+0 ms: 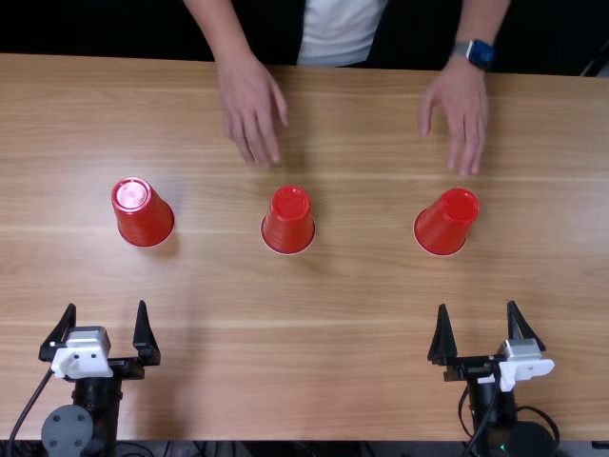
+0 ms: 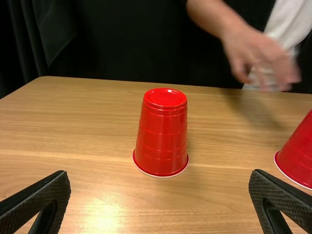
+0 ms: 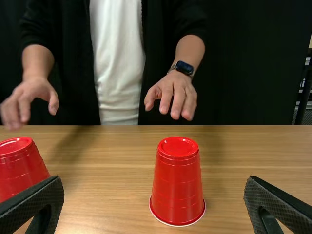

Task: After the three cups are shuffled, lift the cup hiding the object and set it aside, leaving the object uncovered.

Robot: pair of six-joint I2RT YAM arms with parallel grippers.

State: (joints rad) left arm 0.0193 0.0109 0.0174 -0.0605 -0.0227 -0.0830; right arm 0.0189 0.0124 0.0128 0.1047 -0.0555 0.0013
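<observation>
Three red cups stand upside down in a row across the table: the left cup (image 1: 142, 211) (image 2: 161, 132), the middle cup (image 1: 288, 220) (image 2: 298, 157) (image 3: 18, 165) and the right cup (image 1: 446, 221) (image 3: 177, 181). A person's two hands (image 1: 252, 103) (image 1: 460, 109) hover above the table beyond the cups, touching none. My left gripper (image 1: 105, 330) (image 2: 161, 207) is open at the near edge, facing the left cup. My right gripper (image 1: 481, 333) (image 3: 156, 209) is open at the near edge, facing the right cup. No ball is visible.
The wooden table (image 1: 304, 314) lies bare between the grippers and the cups. The person stands at the far edge behind the cups.
</observation>
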